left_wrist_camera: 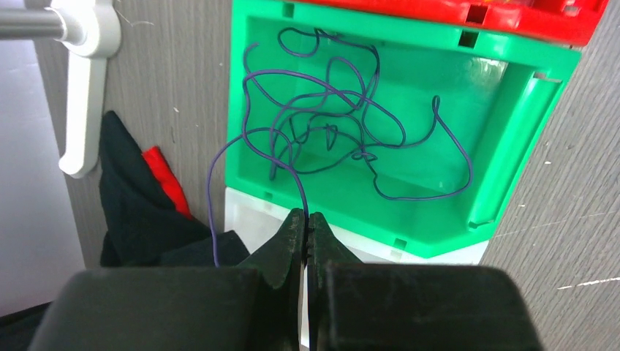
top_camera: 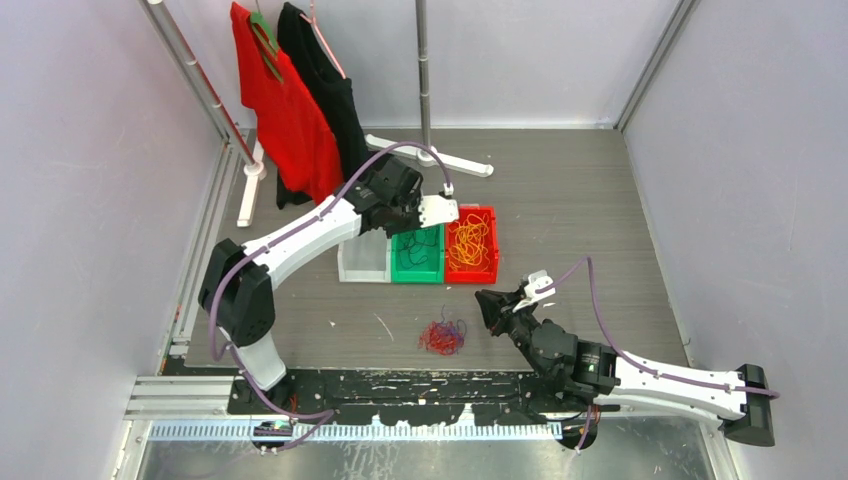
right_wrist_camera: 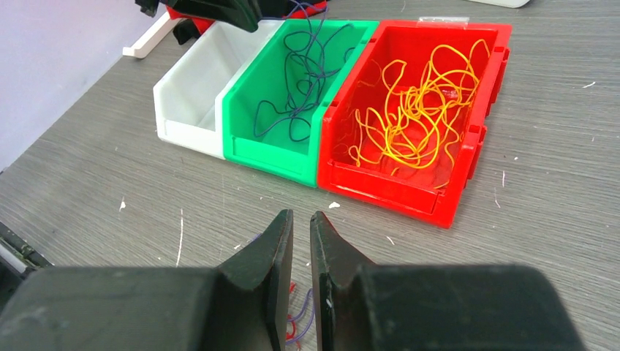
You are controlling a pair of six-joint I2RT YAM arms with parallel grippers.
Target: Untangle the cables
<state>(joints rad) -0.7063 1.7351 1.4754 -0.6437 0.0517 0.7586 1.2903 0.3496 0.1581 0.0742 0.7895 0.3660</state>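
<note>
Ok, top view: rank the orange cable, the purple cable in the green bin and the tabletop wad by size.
Largest: orange cable, filling the red bin.
Then tabletop wad and purple cable: alike, and the purple one is partly hidden.

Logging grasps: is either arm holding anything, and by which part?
The left jaws pinch the purple cable at a strand leaving the green bin; the right jaws, slightly apart, hold nothing.

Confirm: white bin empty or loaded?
Empty. Right wrist view shows the white bin bare inside; the purple cable lies in the green bin beside it.
</note>
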